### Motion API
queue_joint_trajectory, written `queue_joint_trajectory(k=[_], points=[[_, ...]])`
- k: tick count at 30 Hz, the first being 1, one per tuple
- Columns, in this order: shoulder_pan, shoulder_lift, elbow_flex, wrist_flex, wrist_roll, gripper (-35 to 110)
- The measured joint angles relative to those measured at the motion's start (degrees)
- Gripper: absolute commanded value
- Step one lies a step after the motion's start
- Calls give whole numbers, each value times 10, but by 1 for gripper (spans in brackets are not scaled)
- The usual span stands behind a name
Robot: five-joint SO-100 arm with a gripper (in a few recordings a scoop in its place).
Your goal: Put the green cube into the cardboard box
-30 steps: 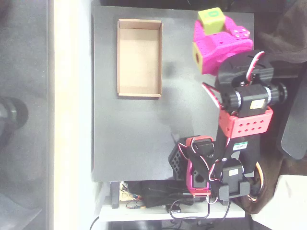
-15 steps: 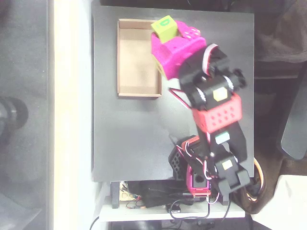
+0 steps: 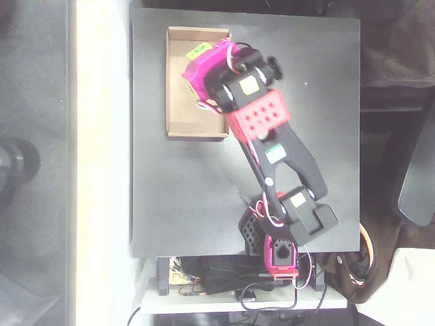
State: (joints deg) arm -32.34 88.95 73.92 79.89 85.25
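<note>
Placement step: pincer (image 3: 199,61) holding green cube (image 3: 198,49) at its tip, cardboard box (image 3: 178,115) directly beneath; next move likely lowering and release.

No text, number or brand can be read, except a single character, like a "D" or "0", on the green cube. The small white and green sticker (image 3: 274,154) on the black forearm of the robot arm (image 3: 285,163) carries marks too blurred to make out in the overhead view.
</note>
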Motion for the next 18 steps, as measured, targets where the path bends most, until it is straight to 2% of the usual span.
queue_joint_trajectory(k=[18], points=[[-4,-173,0,-4,-4,13]])
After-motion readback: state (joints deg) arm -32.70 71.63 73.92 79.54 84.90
